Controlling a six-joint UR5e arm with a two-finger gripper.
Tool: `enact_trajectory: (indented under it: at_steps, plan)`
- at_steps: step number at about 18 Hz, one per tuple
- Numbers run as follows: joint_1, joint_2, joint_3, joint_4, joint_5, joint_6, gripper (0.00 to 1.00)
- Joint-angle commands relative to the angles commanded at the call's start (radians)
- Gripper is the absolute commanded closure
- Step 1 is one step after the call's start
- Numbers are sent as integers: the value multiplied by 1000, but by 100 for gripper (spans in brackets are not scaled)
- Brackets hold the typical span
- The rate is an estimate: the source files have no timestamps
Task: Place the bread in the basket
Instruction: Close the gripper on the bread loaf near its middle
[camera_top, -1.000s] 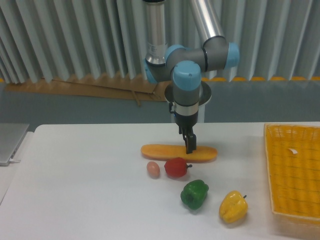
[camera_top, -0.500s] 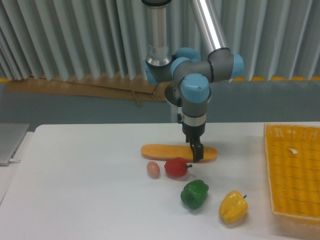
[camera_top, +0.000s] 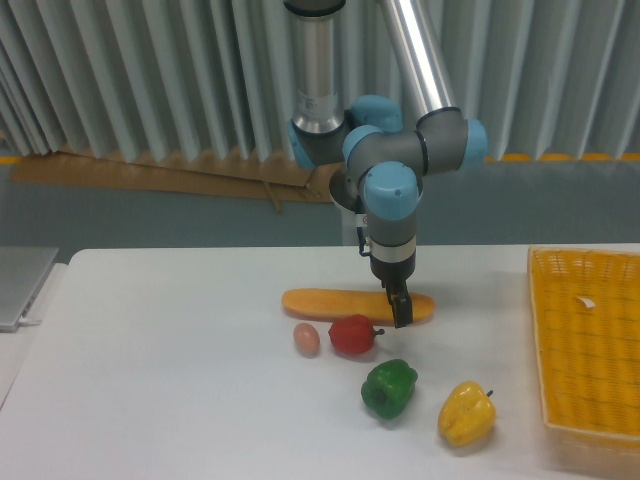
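The bread (camera_top: 330, 302), a long orange-tan loaf, lies flat on the white table just right of centre. My gripper (camera_top: 401, 312) points straight down over the loaf's right part. One dark finger (camera_top: 402, 310) shows in front of the bread and points down towards its near edge. The other finger is hidden behind it, and the jaws are open well above the loaf. The yellow-orange woven basket (camera_top: 545, 330) with a small white tag stands at the table's right edge, well away from the gripper.
A red pepper (camera_top: 351, 335) and a small tan egg (camera_top: 306, 339) lie just in front of the bread. A green pepper (camera_top: 389, 389) and a yellow pepper (camera_top: 466, 414) sit nearer the front. A grey object (camera_top: 20, 285) lies at the far left.
The gripper has shifted right along the bread and dropped lower over its right part. The bread and the peppers have not moved.
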Motion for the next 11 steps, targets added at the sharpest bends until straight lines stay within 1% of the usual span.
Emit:
enact_trajectory:
  at_steps: [5,11]
  plan:
    - [-25,3,-3,-3,-5,-5,0]
    - [-26,3,3,-3,-8,-3,0]
